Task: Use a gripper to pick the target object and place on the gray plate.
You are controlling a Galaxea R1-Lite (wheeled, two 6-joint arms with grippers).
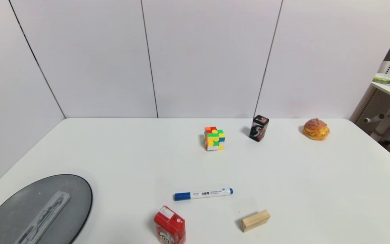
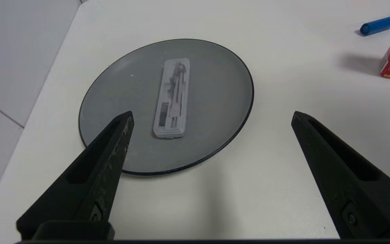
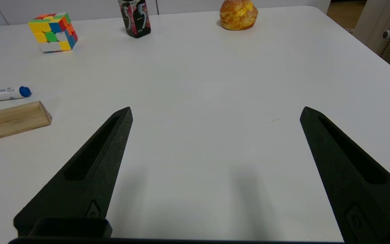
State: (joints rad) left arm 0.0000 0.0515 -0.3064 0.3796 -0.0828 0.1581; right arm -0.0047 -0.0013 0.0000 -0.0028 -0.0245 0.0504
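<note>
Already flat on the gray plate [image 2: 215, 101]: the translucent tool case [image 2: 172, 98], dark tools dimly visible inside. Above the plate's near rim, left gripper [image 2: 212, 117] spread wide, empty; right gripper [image 3: 215, 113] likewise released.

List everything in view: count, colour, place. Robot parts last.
gray plate: 1, dark gray, black rim, near left corner of table
translucent case: 1, gray, lying flat on the plate
marker: 1, white with blue cap, near centre
carton: 1, red, near edge, in front of marker
wooden block: 1, light wood, near edge, right of carton
puzzle cube: 1, multicoloured, far centre
small box: 1, black with a 5, right of cube
bun: 1, golden, far right
table: 1, white
left gripper: 1, black, open, above table beside plate
right gripper: 1, black, open, over bare table
</note>
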